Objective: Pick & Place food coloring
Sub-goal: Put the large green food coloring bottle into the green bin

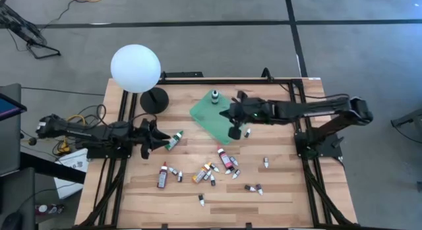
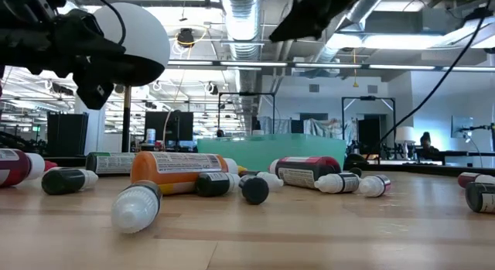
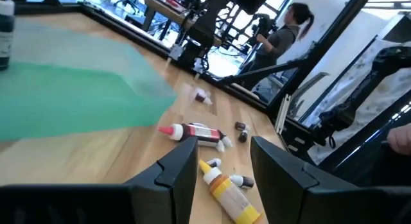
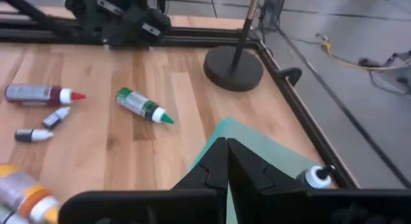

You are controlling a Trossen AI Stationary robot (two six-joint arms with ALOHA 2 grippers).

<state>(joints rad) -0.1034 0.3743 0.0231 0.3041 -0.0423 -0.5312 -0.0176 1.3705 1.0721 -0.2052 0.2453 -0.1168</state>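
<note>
Wooden tabletop (image 2: 309,231) strewn with fallen food coloring bottles, an orange-capped bottle (image 2: 182,169) lying beside a white-tipped dropper (image 2: 136,206), green tray (image 2: 271,150) behind, white globe lamp (image 2: 147,34) upper left, dark arms overhead.

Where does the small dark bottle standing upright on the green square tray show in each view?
High view: small dark bottle near the upper corner of the green square tray.
Low view: not visible; only the tray's wall shows.
Left wrist view: at the left edge, on the tray.
Right wrist view: lower right, on the tray.
Shared landmark: the tray.
</note>
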